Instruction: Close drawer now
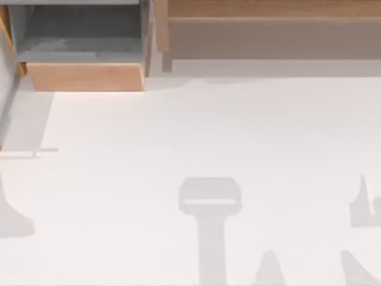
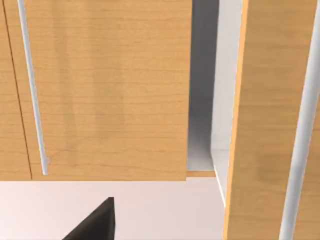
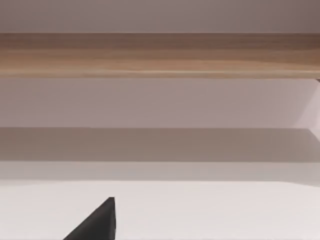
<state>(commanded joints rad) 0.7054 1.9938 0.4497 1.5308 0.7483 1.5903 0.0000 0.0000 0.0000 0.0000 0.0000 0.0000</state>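
Open drawer at the back left of the white floor [image 1: 208, 137].
The wide ledge [image 1: 274, 36] runs along the back right; the drawer [image 1: 86, 76] stands pulled out beside it, grey inside showing. Whether either gripper is released or clenched, I cannot tell.

Drawer [image 1: 86, 76] front: matt pale wood (grey smooth inner walls).
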